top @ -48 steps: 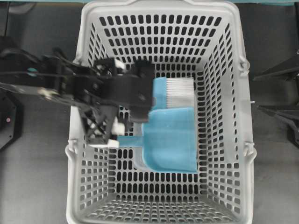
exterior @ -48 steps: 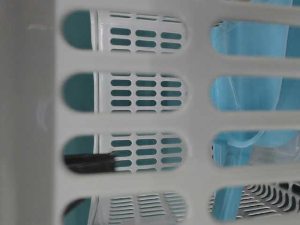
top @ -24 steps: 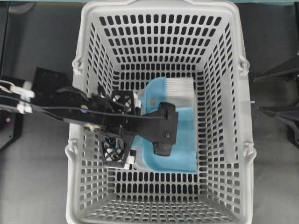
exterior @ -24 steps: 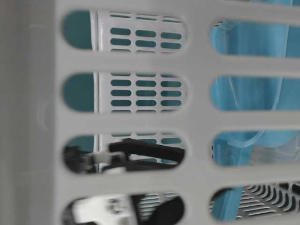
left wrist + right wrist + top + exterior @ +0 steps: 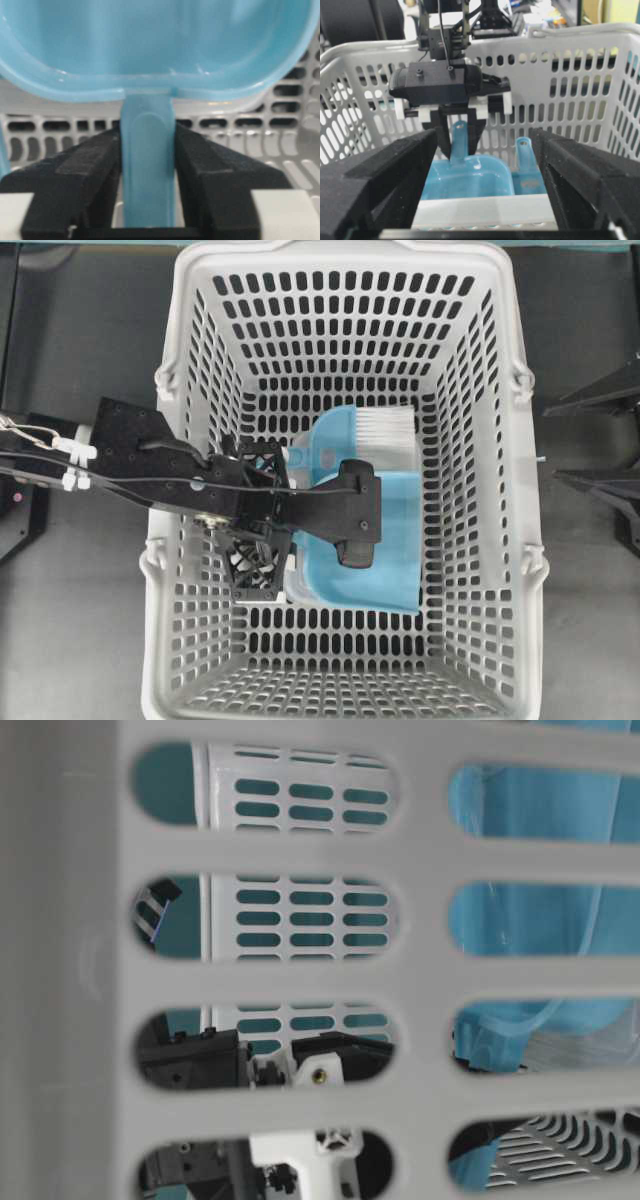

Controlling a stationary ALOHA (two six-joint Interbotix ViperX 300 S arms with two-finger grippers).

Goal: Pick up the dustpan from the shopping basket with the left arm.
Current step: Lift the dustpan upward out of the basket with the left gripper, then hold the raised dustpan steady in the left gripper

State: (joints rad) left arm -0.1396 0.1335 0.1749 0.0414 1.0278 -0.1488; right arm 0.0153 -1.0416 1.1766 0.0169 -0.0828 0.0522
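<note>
The teal-blue dustpan [image 5: 392, 570] lies low in the light-grey shopping basket [image 5: 190, 360], its handle pointing to the view's left. My left gripper [image 5: 268, 525] reaches down into the basket. In the left wrist view its black fingers [image 5: 80, 175] press on both sides of the dustpan's handle [image 5: 148, 150]. The right wrist view shows the same grip [image 5: 459, 145] at the handle of the dustpan [image 5: 467, 182]. My right gripper [image 5: 600, 440] is open and empty outside the basket's right wall.
A teal hand brush with white bristles [image 5: 385, 430] lies beside the dustpan toward the back; its handle [image 5: 524, 152] shows in the right wrist view. The basket's slotted walls [image 5: 420, 980] rise close on all sides of the left gripper.
My left gripper has come down into the basket over the dustpan's handle and now has its fingers pressed on it. The right arm has not moved.
</note>
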